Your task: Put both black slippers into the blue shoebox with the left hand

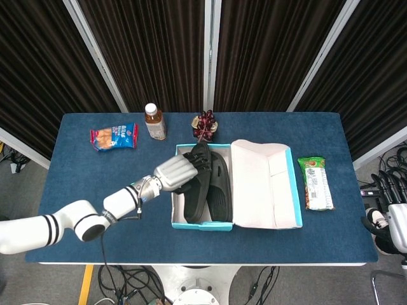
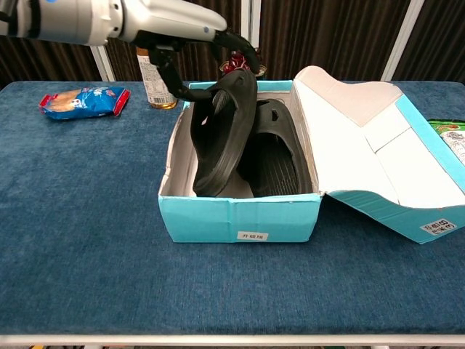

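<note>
Now left hand (image 2: 182, 29) over tilted slipper (image 2: 221, 131) in shoebox (image 2: 240, 218) w/ 2nd slipper (image 2: 272, 156)

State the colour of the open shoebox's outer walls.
Light blue, turquoise; the shoebox shows it best in the chest view.

White arm (image 1: 38, 230), silver hand (image 1: 175, 171), black fingers (image 2: 240, 49)

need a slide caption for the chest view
Left hand over the tilted black rubber slipper in the open blue cardboard shoebox; second slipper lies flat beside it.
</note>
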